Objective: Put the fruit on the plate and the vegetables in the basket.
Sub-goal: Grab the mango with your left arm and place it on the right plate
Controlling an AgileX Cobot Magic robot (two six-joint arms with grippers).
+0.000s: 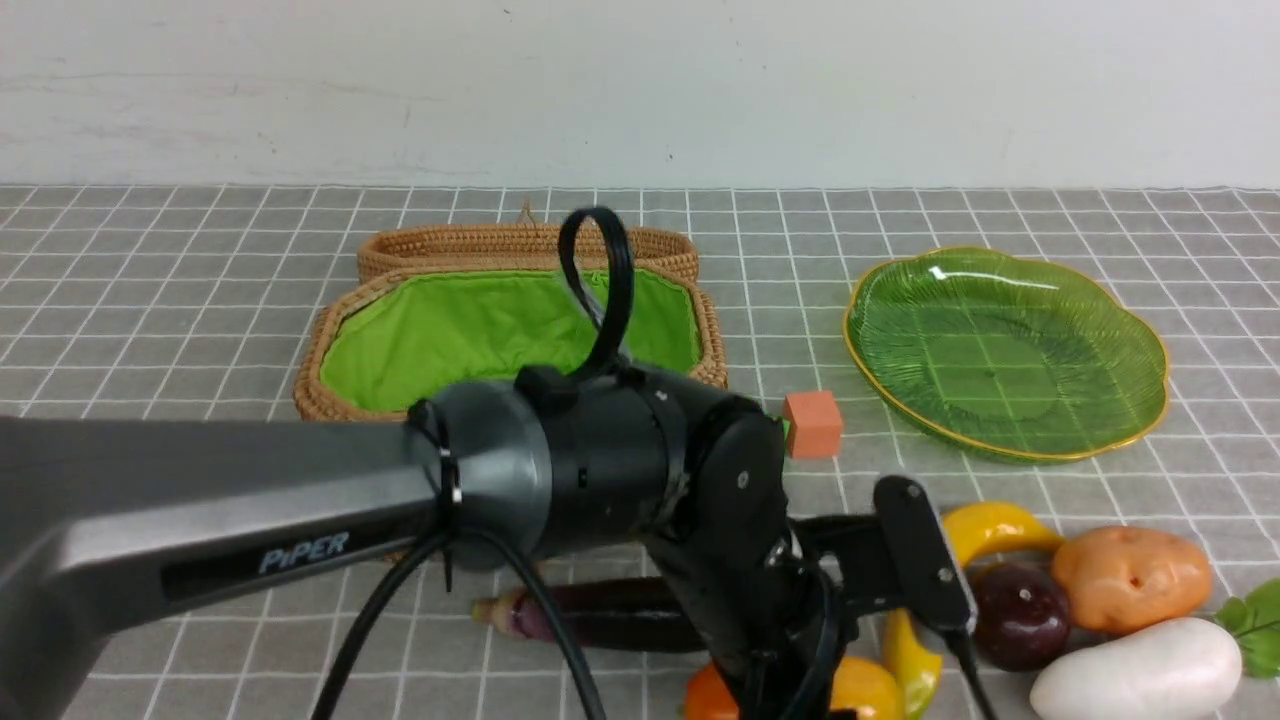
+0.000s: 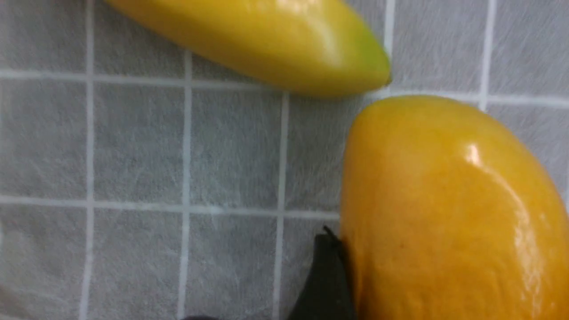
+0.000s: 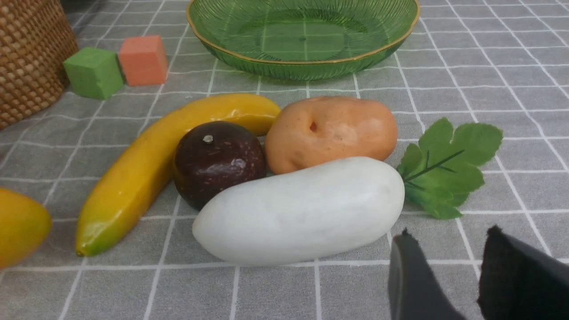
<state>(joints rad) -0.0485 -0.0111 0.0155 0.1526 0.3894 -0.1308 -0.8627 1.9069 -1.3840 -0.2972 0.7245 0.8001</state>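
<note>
Front view: the left arm [image 1: 300,500] dips to the mango [image 1: 865,690] at the desk's near edge, right of middle. The plate [image 1: 1000,350] lies bare toward the far right corner.

Left wrist view: one finger [image 2: 326,275] of the left gripper [image 2: 444,266] touches the mango. The other finger is hidden, so I cannot tell its grip.

Right wrist view: the right gripper [image 3: 462,275] is spread and empty beside the radish [image 3: 302,209].

The mango grasp looks to be in hand. Next calls for a firm close, then a lift to the plate.

Left arm [image 1: 250,500] stretches low rightward; right gripper [image 3: 449,235] parted.

Dark grey tubular left arm [image 1: 250,500], white "PiPER" lettering [image 1: 303,552] lower left, black cables [image 1: 365,640], small screws [image 1: 742,480]; matte black right gripper [image 3: 449,233].
</note>
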